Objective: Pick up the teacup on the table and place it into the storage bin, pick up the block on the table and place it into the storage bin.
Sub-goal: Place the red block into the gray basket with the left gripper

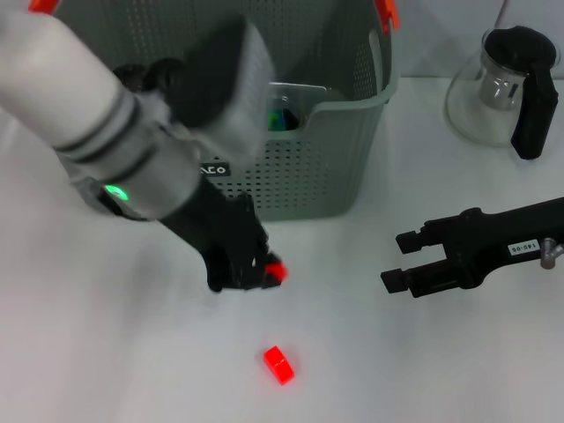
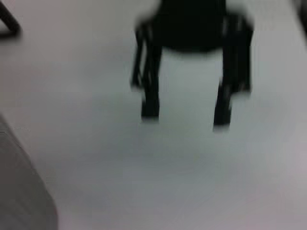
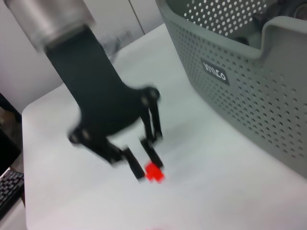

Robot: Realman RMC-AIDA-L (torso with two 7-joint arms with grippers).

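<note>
Head view, nearest first: a small red plastic block (image 1: 278, 364) lies loose on the white table (image 1: 106, 352). Just beyond it, the left gripper (image 1: 242, 280) hangs low over the table, fingers nearly closed on a second red block (image 1: 276, 270). Off to the side, the right gripper (image 1: 397, 261) hovers open and idle. Farther back stands the large grey perforated storage bin (image 1: 317, 167), a teacup (image 1: 286, 113) apparently already inside. So the cup step looks done; blocks remain. Farthest sits a glass kettle (image 1: 502, 92).
</note>
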